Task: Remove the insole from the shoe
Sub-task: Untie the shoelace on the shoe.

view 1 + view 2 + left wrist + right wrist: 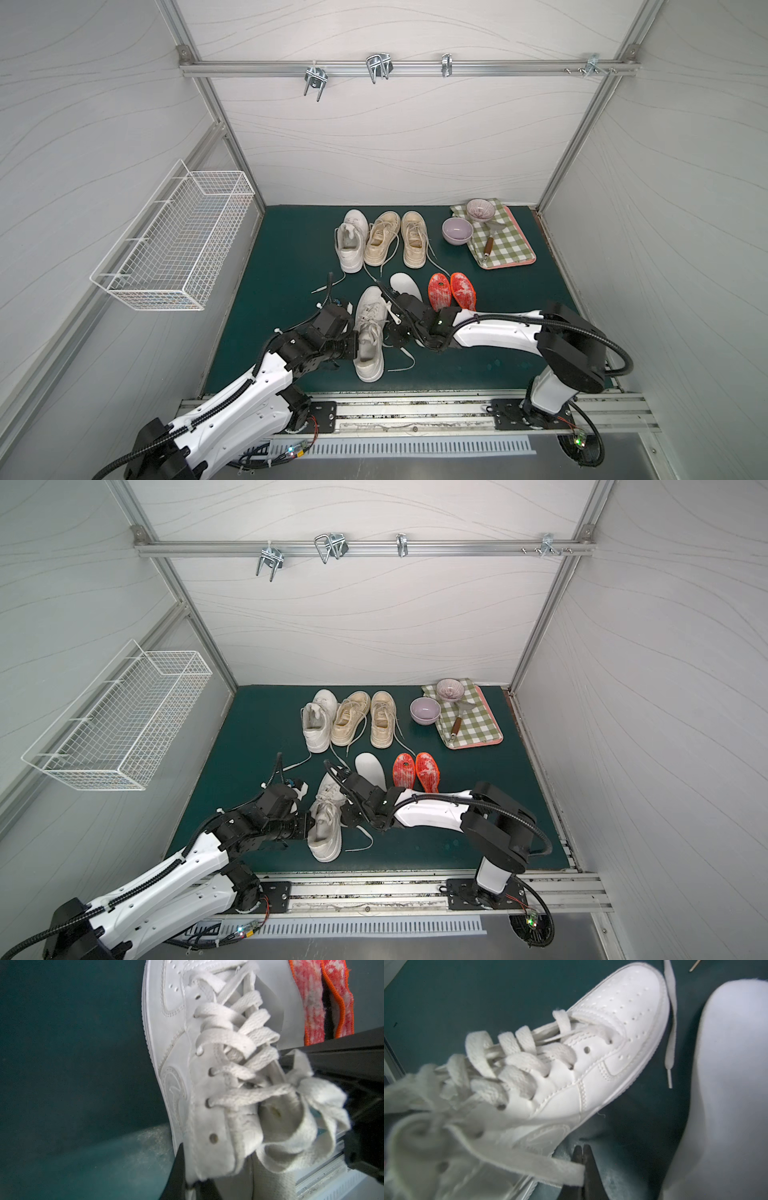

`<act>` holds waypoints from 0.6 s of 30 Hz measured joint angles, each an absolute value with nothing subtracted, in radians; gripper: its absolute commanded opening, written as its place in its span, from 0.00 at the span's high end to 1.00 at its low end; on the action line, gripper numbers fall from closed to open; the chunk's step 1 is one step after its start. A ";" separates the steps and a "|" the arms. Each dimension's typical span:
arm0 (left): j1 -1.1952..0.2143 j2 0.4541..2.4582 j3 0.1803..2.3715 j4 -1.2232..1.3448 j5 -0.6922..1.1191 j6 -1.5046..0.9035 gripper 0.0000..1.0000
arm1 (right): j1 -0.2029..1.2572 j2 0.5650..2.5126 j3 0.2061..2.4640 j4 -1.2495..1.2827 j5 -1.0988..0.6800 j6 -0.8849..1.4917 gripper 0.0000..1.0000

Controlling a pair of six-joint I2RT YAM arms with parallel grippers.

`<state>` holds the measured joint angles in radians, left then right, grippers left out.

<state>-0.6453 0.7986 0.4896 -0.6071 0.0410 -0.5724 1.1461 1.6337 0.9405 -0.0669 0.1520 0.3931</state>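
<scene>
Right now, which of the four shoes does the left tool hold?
The white sneaker lying alone at the front; the left tool is shut on its collar. The other three stand in the back row, untouched.

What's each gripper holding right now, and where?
Left fingers clamp the white shoe at its collar edge. Right fingers are shut beside a lace; grip unclear.

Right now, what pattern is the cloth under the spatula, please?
Green and white checked cloth, clearest in a top view.

White leather sneaker (pixel 369 332): perforated toe, loose frayed laces, sole down on green counter (pixel 270 291), toe toward back wall; insole inside hidden.
</scene>
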 measured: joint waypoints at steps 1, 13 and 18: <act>-0.645 0.797 0.490 -0.610 0.036 -0.574 1.00 | 1.146 1.615 0.934 -0.073 0.163 0.396 1.00; -0.649 0.793 0.499 -0.646 -0.053 -0.595 1.00 | 1.093 1.372 0.856 -0.163 0.281 0.458 1.00; -0.649 0.797 0.505 -0.653 -0.078 -0.599 1.00 | 1.063 1.281 0.828 -0.203 0.318 0.473 1.00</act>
<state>-0.6487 0.7967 0.5045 -0.6525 -0.0784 -0.5995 1.0626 1.2808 0.8276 -0.2031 0.3180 0.4732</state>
